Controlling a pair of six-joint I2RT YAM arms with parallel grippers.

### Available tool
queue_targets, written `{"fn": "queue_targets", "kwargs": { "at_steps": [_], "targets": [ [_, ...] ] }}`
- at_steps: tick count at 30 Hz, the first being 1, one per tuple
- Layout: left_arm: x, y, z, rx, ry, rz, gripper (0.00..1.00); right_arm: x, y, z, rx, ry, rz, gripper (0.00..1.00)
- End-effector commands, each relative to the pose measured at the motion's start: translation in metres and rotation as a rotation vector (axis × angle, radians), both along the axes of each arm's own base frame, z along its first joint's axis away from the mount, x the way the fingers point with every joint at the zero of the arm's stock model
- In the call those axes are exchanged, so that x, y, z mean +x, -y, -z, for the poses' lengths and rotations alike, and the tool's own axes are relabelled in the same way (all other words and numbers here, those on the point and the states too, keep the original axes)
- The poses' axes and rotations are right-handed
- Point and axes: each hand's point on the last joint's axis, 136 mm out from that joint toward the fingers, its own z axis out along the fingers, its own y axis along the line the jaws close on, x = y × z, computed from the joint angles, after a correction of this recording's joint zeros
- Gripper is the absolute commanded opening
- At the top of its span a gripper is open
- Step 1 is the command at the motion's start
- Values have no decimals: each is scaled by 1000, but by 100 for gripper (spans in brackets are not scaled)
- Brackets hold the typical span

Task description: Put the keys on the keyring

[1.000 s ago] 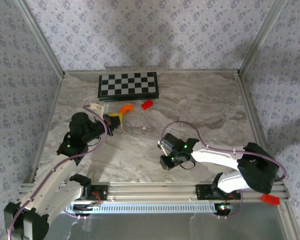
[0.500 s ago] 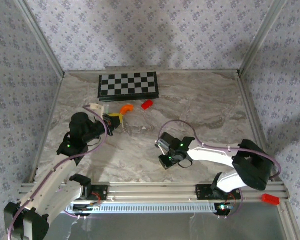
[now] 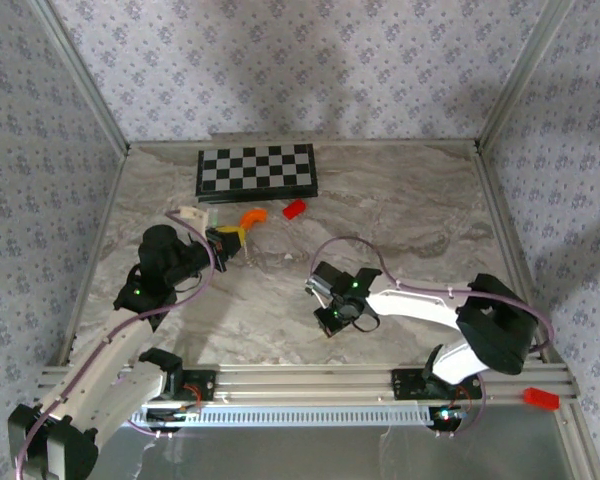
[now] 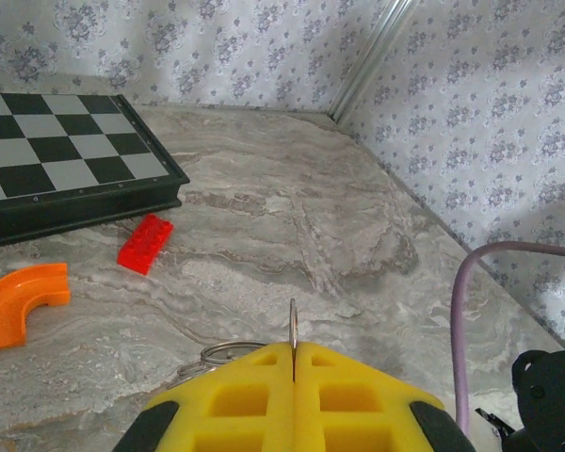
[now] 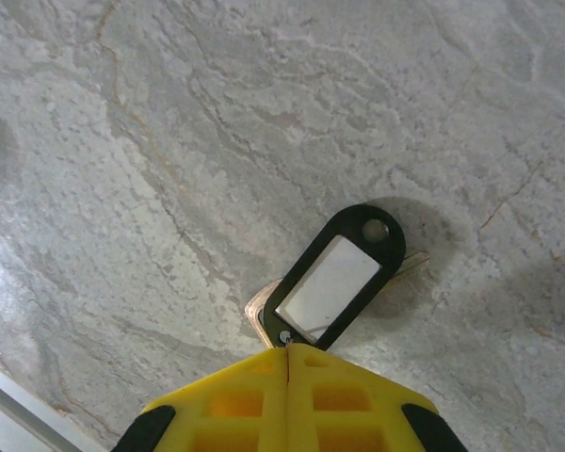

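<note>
In the left wrist view my left gripper is shut on the keyring, a thin silvery ring that stands edge-on out of the seam between the yellow fingers. A second wire loop of it hangs at the left. From above, the left gripper sits beside the orange piece. The keys are a black oblong tag with a pale centre over a pale flat key, just above the marble. My right gripper is shut at the tag's near end, a fine wire pinched in its seam. The top view puts it near the front edge of the table.
A checkerboard lies at the back of the marble table. A red block and a curved orange piece lie in front of it, close to the left gripper. Patterned walls close in three sides. A purple cable loops at the right.
The right gripper has closed and its arm has shifted a little left across the table. The left arm has stayed put with the keyring.
</note>
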Motion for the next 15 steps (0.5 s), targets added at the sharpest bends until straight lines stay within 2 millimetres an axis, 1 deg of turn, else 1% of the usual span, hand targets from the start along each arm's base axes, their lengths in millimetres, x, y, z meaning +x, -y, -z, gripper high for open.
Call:
{"fn": "queue_targets", "kwargs": {
  "at_steps": [1,4,10,15],
  "targets": [
    [-2,4,-14,-27,53,25,0,-3,18,2,-138,-8,-27,1],
    [-2,4,-14,-26,54,25,0,-3,25,2,-208,-6,-36,0],
    [-2,4,-11,-21,53,24,0,-5,26,0,-286,-10,-60,0],
    [-1,3,-9,-10,55,17,0,-9,28,-3,-311,-28,-73,0]
  ]
}}
